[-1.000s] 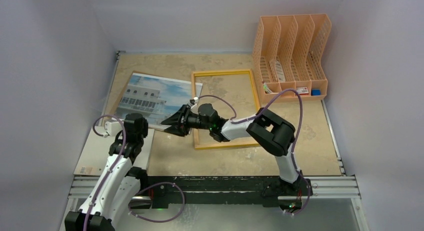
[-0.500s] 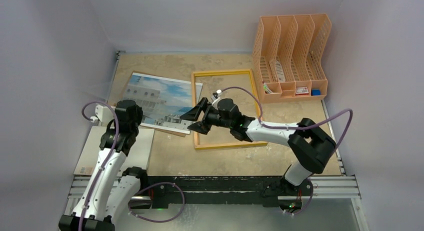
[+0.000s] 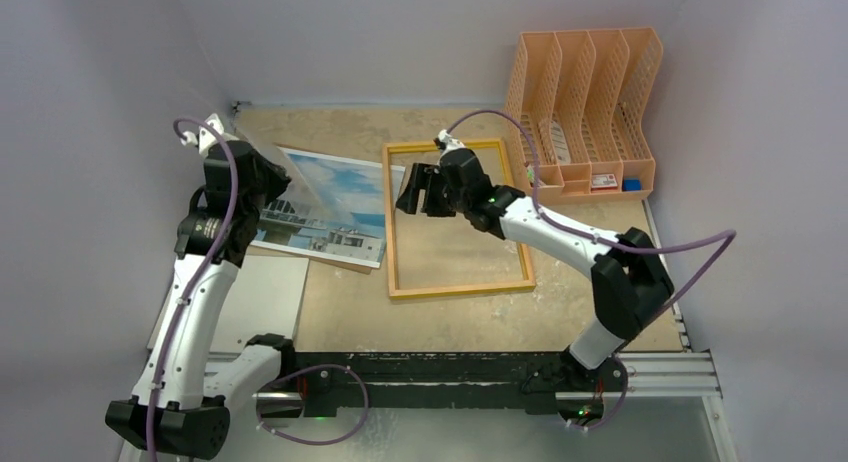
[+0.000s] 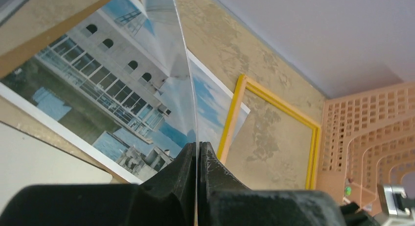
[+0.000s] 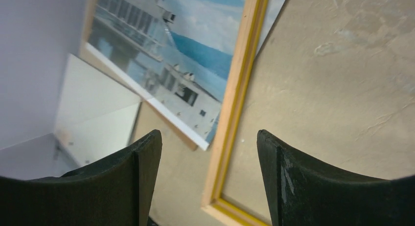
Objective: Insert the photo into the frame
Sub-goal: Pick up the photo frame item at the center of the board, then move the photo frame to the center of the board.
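Observation:
The photo (image 3: 335, 202) of a white building under blue sky lies face up on a brown backing board (image 3: 345, 264). Its right corner crosses the left rail of the yellow frame (image 3: 460, 285), which lies flat to its right. My left gripper (image 3: 272, 180) is raised over the photo's left part. In the left wrist view this gripper (image 4: 198, 147) is shut on a thin clear sheet seen edge-on, above the photo (image 4: 98, 84) and beside the frame (image 4: 227, 133). My right gripper (image 3: 415, 194) hangs open and empty over the frame's upper left, its jaws (image 5: 208, 157) well above the rail (image 5: 235, 103) next to the photo (image 5: 181, 50).
A peach file rack (image 3: 580, 112) stands at the back right, just past the frame. A blank grey-white panel (image 3: 250, 302) lies at the near left, right by the backing board. Walls close in on the left, back and right.
My right gripper opened and swung from the photo's near edge to the frame's upper left. My left arm rose and reached back over the photo's left side.

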### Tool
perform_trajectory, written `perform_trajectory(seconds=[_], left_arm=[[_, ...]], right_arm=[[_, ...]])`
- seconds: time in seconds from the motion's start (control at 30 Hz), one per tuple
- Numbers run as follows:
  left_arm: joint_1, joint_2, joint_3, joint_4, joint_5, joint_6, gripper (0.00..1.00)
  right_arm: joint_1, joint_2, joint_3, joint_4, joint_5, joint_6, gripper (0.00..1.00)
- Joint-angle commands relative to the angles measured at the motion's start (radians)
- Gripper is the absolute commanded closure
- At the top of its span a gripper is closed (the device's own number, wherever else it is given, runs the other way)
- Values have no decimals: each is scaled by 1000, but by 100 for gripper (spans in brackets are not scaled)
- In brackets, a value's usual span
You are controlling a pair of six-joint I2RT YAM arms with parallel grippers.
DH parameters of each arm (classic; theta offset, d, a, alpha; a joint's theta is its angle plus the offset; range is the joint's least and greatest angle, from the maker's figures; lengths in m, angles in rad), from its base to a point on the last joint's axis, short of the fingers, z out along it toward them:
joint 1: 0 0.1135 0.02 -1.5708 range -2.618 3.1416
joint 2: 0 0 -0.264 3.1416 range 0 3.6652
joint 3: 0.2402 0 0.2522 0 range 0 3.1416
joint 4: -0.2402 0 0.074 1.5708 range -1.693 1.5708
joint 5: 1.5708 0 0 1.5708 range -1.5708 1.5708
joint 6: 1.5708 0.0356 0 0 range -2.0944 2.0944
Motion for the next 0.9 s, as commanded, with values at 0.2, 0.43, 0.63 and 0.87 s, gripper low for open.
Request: perform_trajectory(seconds=[0.2, 0.43, 0.63, 0.87], left_arm=[[6, 85, 278, -110, 101, 332, 100], [6, 103, 305, -146, 23, 375, 100], [6, 99, 278, -118, 25, 397, 100], [6, 100, 246, -88, 79, 402, 100]], right_arm=[[143, 261, 254, -298, 235, -247, 28], [228, 384, 361, -412, 355, -167, 38], [260, 424, 367, -433, 356, -124, 51], [272, 437, 340, -394, 243, -94, 57]])
